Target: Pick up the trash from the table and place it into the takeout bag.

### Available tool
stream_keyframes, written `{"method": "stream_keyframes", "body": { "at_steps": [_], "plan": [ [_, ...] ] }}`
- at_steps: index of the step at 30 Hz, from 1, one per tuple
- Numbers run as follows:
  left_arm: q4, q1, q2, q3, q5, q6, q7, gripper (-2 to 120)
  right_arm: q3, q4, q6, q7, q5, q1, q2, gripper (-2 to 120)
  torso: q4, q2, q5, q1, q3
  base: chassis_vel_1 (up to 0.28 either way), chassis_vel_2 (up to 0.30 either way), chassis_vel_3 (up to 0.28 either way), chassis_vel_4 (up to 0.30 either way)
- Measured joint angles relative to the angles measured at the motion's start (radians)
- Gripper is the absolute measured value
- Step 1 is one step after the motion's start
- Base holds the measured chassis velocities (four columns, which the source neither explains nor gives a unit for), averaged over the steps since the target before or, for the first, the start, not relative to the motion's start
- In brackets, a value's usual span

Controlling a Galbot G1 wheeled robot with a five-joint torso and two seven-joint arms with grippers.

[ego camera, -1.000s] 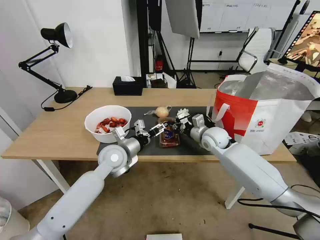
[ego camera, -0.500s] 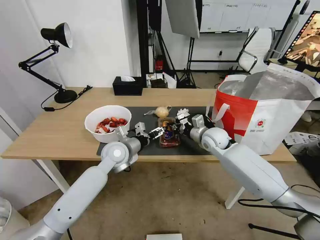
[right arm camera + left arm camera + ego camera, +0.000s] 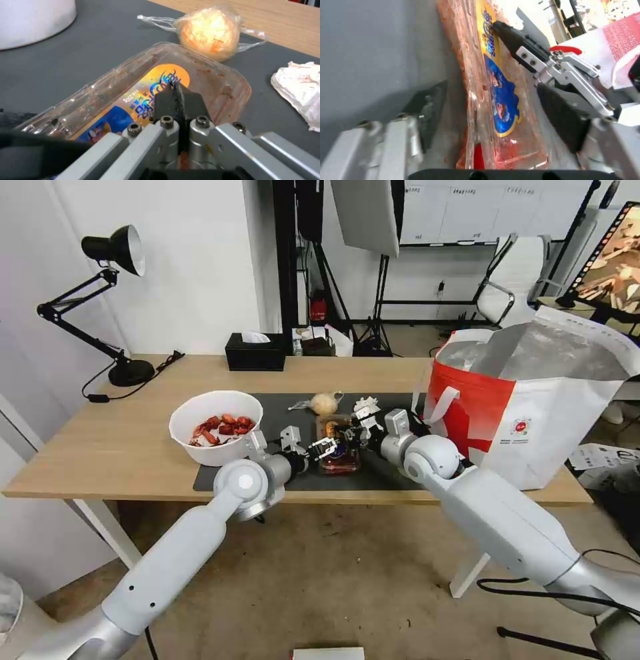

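Two grippers meet at the clear tray point(image 3: 339, 452), which lies on the dark mat point(image 3: 293, 410) near the desk's point(image 3: 100, 440) front edge. With its fingers spread, the left gripper point(image 3: 493, 117) straddles the tray's near end. Pinched closed, the right gripper point(image 3: 176, 96) rests on the tray's labelled lid. Beyond the tray lie the knotted bag point(image 3: 210, 33) and crumpled tissue point(image 3: 298, 87); the white bowl point(image 3: 215, 425) sits to its left, the takeout bag point(image 3: 533, 400) to its right.

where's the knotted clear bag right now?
In the head view the knotted clear bag lies on the dark mat on the table, just behind the clear plastic tray, between the white bowl and the crumpled tissue.
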Motion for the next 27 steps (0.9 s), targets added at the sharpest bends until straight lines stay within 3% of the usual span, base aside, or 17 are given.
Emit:
{"method": "stream_keyframes", "body": {
  "at_steps": [7, 9, 13, 16, 21, 24, 25, 27],
  "plan": [
    [0.000, 0.000, 0.001, 0.000, 0.001, -0.012, -0.003, 45, 0.003, 0.004, 0.000, 0.000, 0.000, -0.009, 0.002, 0, 0.0000, 0.000, 0.0000, 0.000, 0.000, 0.000, 0.000, 0.000, 0.000],
    [0.000, 0.000, 0.001, 0.000, 0.001, -0.015, -0.004, 32, 0.004, 0.006, 0.000, 0.000, -0.001, -0.011, 0.003, 0, 0.0000, 0.000, 0.0000, 0.000, 0.000, 0.000, 0.000, 0.000, 0.000],
    [0.000, 0.000, 0.000, -0.001, 0.003, -0.017, -0.006, 23, 0.004, 0.007, 0.000, 0.000, -0.002, -0.013, 0.004, 0, 0.0000, 0.000, 0.0000, 0.000, 0.000, 0.000, 0.000, 0.000, 0.000],
    [0.003, 0.001, -0.002, -0.001, 0.005, -0.021, -0.007, 7, 0.006, 0.008, 0.000, -0.002, -0.002, -0.013, 0.003, 0, 0.0000, 0.000, 0.0000, 0.000, 0.000, 0.000, 0.000, 0.000, 0.000],
    [0.009, -0.001, -0.002, -0.001, 0.006, -0.022, -0.007, 0, 0.019, 0.019, 0.018, 0.003, 0.014, -0.023, 0.001, 0, 0.0001, 0.000, -0.0001, 0.000, 0.000, 0.000, 0.000, 0.000, 0.000],
    [-0.004, -0.004, -0.001, -0.010, 0.006, -0.032, -0.006, 0, 0.103, 0.091, 0.141, 0.067, 0.183, -0.080, 0.001, 5, 0.0002, 0.000, -0.0002, 0.000, 0.000, 0.000, 0.000, 0.000, 0.000],
    [-0.004, -0.004, -0.001, -0.010, 0.006, -0.032, -0.006, 0, 0.103, 0.091, 0.141, 0.067, 0.183, -0.080, 0.001, 5, 0.0002, 0.000, -0.0002, 0.000, 0.000, 0.000, 0.000, 0.000, 0.000],
    [-0.033, -0.006, 0.006, -0.024, 0.019, -0.042, -0.003, 0, 0.195, 0.187, 0.248, 0.131, 0.269, -0.167, -0.016, 17, 0.0004, 0.000, -0.0002, 0.000, 0.000, 0.000, 0.000, 0.000, 0.000]
  ]
}}
